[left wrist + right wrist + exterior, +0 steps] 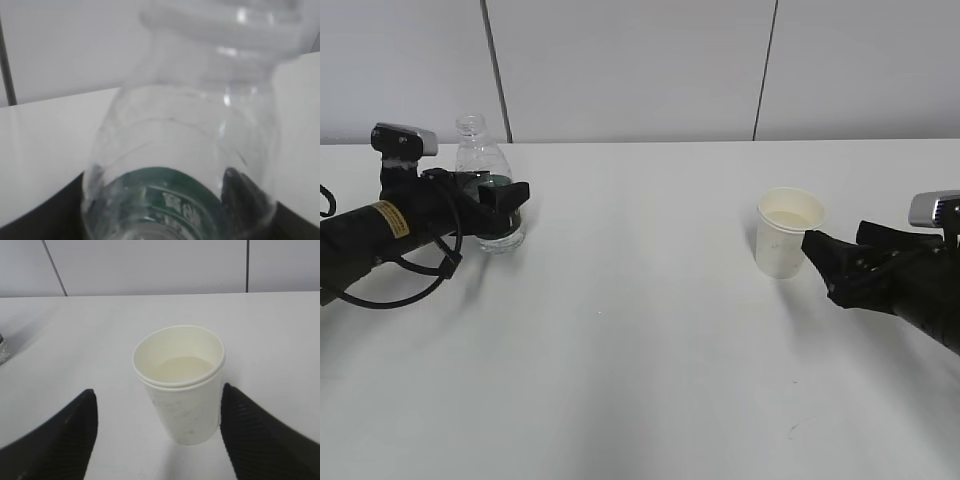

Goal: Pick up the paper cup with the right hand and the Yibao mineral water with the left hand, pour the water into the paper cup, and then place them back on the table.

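One bottle (488,190), green label (167,192), unreadable white characters

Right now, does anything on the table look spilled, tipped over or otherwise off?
Nothing stands out. The paper cup stands upright on the table, the capless Yibao mineral water is upright too, and no puddle shows. One oddity: the cup's rim shows a double edge, as if two were nested.
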